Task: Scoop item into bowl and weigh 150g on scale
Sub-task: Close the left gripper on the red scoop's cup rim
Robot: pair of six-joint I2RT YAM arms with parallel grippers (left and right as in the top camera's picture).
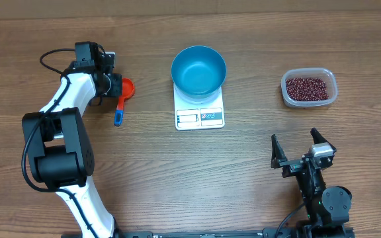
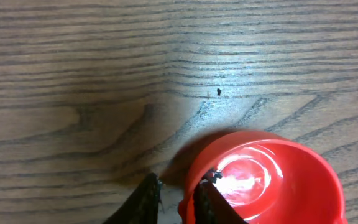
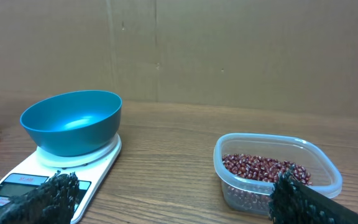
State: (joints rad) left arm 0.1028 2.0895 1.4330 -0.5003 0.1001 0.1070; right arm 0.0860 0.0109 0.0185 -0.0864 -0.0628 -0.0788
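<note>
- The left gripper (image 2: 180,182) is right at the red scoop (image 2: 272,186). One finger is outside the cup's rim and one just inside. The jaws are narrow, but I honestly can't tell if they're pinching it.
- The right gripper (image 1: 295,139) is spread wide with nothing in it.
- The beans (image 1: 306,86) sit in the clear tub (image 1: 333,80), near the right gripper but not touching it, and well apart from the left one.
- The blue bowl (image 1: 198,69) sits on the white scale (image 1: 200,116) mid-table (image 1: 177,178), between the scoop and the tub.
</note>
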